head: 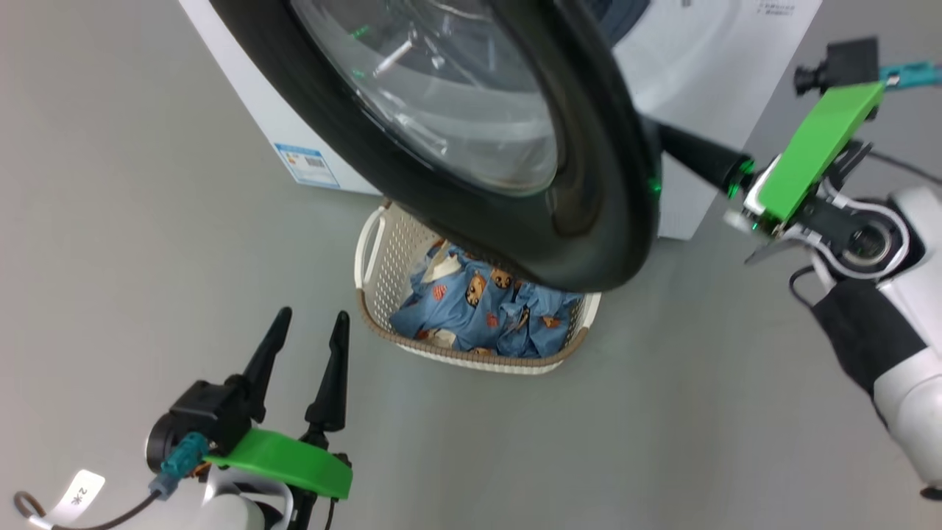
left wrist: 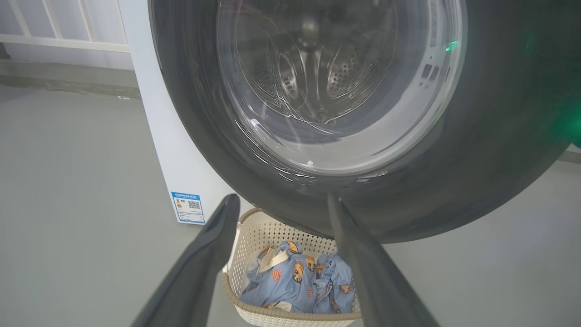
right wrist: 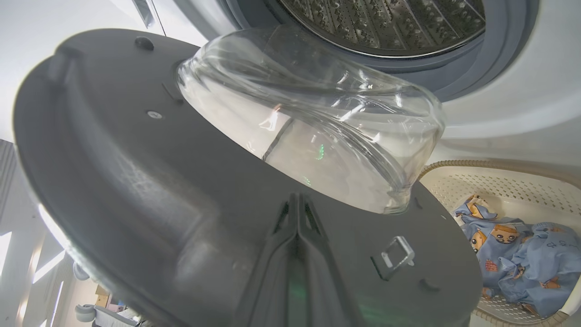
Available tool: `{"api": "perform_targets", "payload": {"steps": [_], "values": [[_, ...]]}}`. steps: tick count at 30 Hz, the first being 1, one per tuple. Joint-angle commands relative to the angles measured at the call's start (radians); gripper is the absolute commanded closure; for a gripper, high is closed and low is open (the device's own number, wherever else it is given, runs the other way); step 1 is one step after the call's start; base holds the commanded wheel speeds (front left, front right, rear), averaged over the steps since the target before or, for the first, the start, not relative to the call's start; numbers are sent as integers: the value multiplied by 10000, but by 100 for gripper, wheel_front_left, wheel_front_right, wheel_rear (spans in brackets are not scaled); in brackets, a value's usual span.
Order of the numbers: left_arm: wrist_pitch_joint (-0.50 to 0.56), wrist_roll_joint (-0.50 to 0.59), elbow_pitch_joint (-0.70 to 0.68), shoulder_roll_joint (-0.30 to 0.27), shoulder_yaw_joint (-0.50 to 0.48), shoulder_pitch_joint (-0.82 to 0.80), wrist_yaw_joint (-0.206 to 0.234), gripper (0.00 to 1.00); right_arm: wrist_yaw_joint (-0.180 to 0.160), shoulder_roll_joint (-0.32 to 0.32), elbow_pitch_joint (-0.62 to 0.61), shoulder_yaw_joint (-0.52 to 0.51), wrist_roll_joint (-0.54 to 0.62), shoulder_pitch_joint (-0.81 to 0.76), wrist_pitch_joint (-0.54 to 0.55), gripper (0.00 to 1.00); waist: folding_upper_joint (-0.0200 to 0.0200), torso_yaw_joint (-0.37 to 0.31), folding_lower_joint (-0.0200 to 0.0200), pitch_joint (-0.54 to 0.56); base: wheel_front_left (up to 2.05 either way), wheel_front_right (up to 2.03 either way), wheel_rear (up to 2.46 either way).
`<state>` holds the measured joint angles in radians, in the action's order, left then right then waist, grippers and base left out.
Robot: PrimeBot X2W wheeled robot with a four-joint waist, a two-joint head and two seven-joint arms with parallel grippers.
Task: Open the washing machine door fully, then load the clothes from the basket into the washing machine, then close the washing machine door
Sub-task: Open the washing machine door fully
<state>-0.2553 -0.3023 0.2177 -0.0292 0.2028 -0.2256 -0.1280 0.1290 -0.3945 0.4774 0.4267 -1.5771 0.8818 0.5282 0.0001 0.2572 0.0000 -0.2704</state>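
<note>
Glossy black plastic forms the wide rim of the washing machine door, which is seen swung out from the washing machine across the upper centre of the head view. A clear glass bowl window is set in its middle. In the right wrist view that bowl is seen bulging from the door's grey inner face, with a small metal latch hook at lower right. The perforated steel drum and grey rubber ring are shown uncovered at the top of that frame.

A blue label sticker is fixed low on the white cabinet, left of the door.

Below the door's lower rim, at the centre of the head view, the basket is stood on the grey floor, its far side hidden by the door. It is filled with the clothes, crumpled blue fabric with orange and brown figures.

The right gripper is reached in from the right edge to the door's rim. Its fingers are clenched together with nothing between them and are laid along the inner face.

The left gripper is held at lower left, well apart from the basket, released, with its fingers spread wide and nothing grasped.
</note>
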Motion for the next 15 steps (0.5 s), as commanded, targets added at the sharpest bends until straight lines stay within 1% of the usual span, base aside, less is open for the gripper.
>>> {"api": "perform_targets", "payload": {"steps": [1,15], "values": [[-65,165,-219,-210,-374,82,-27,0,17,234,-405,142,-147,-346,123,100,-1,7,0,270,0,0,0],[-65,286,-250,-210,-471,550,-27,0,17,605,-1152,444,-215,-1613,536,100,-1,233,0,989,0,0,0]]}}
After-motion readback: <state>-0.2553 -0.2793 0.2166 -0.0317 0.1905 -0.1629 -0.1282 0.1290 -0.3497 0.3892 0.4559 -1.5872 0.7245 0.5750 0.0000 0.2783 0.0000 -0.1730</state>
